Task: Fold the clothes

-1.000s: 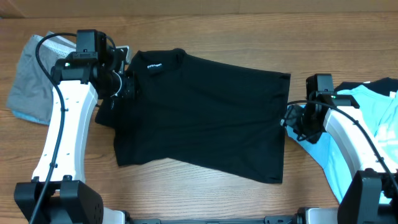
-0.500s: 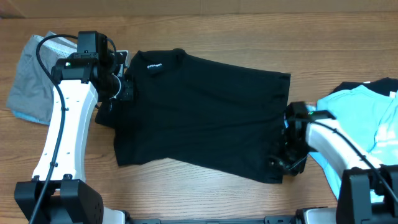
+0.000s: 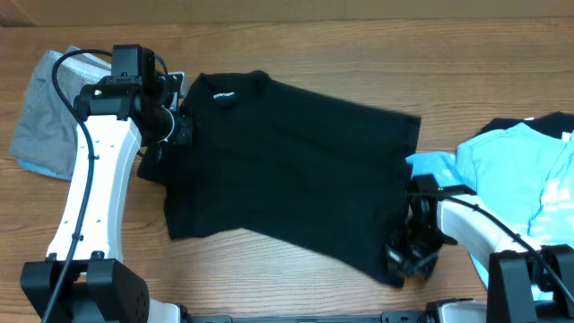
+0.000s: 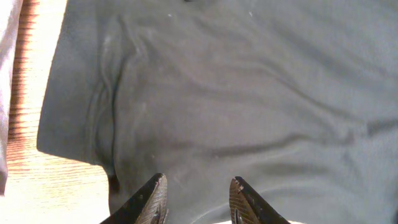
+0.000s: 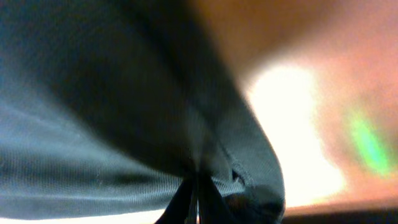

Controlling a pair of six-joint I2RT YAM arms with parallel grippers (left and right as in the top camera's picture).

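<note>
A black T-shirt (image 3: 287, 170) lies spread flat on the wooden table, its collar with small white print (image 3: 222, 93) at the far left. My left gripper (image 3: 179, 126) hovers at the shirt's left shoulder. In the left wrist view its jaws (image 4: 198, 202) stand apart over the fabric beside the sleeve (image 4: 74, 106), with nothing between them. My right gripper (image 3: 401, 256) is at the shirt's near right corner. The right wrist view shows it (image 5: 196, 202) shut on a pinch of the black hem (image 5: 249, 180).
Grey shorts (image 3: 49, 117) lie crumpled at the far left, behind the left arm. A light blue T-shirt (image 3: 511, 170) is heaped at the right edge, over another dark garment (image 3: 502, 126). Bare wood shows along the front and the back.
My right gripper has moved from the middle of the shirt's right edge down to its near right corner and shut on the hem. The left gripper has stayed where it was.
</note>
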